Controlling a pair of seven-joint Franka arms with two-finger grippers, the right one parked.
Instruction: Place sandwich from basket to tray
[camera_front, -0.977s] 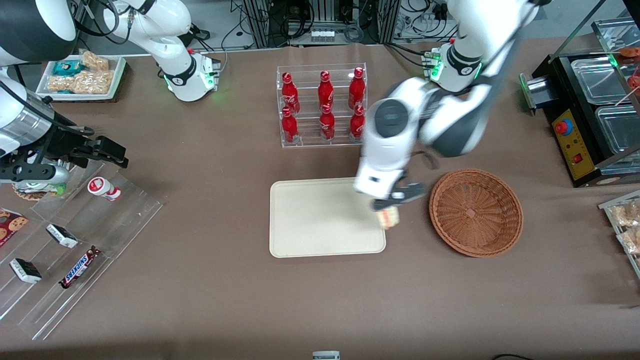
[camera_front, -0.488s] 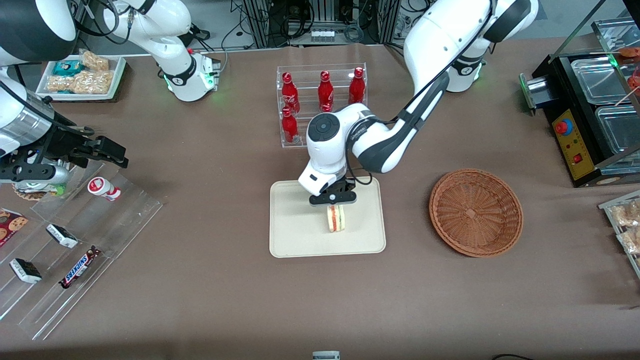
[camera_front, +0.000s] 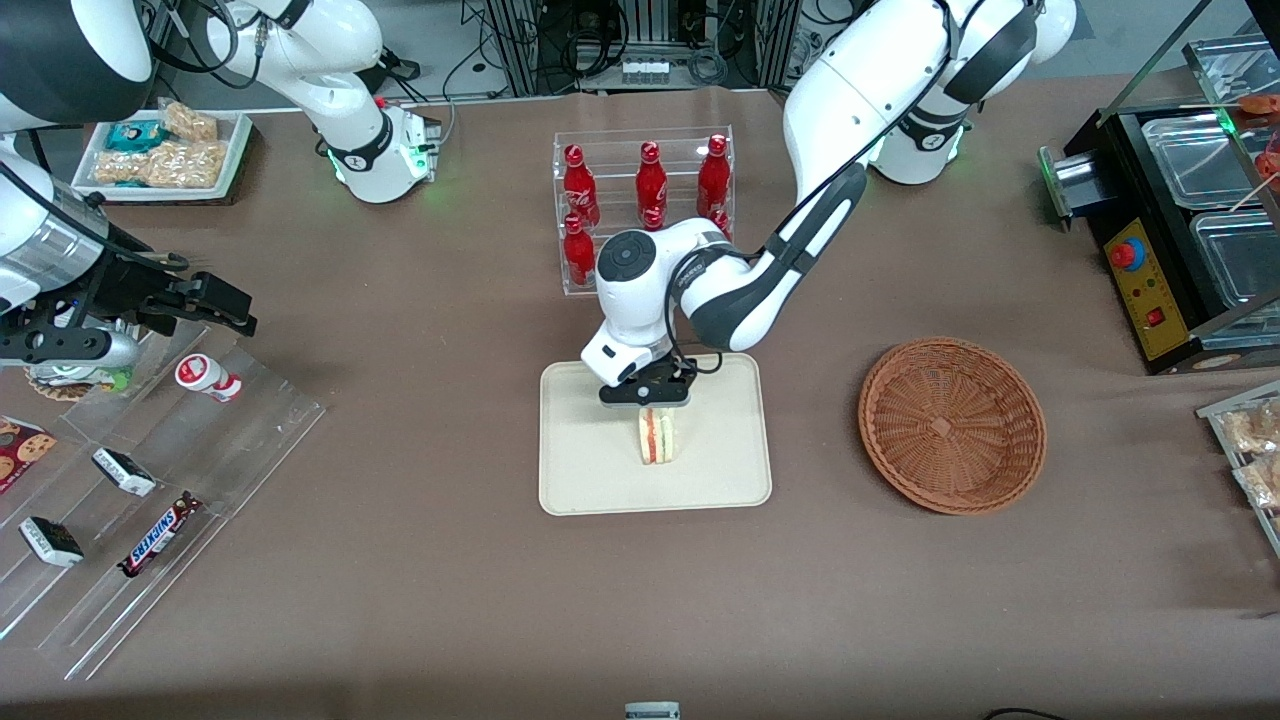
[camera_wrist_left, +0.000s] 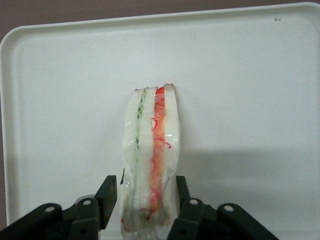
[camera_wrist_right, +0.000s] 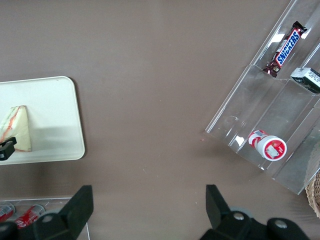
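Front view shows the gripper (camera_front: 646, 396) over the tray (camera_front: 580, 480), releasing the sandwich (camera_front: 657, 437), with the basket (camera_front: 951, 424) at three o'clock, while left wrist view shows both fingers (camera_wrist_left: 107, 194) opening around the wrapped sandwich (camera_wrist_left: 151, 155) on the tray (camera_wrist_left: 250, 75).

The gripper (camera_front: 648, 398) perhaps hides the sandwich's (camera_front: 657, 436) top end.

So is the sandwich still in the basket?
No: the basket holds nothing, and the sandwich stands on the tray, between the opening fingers of the gripper.
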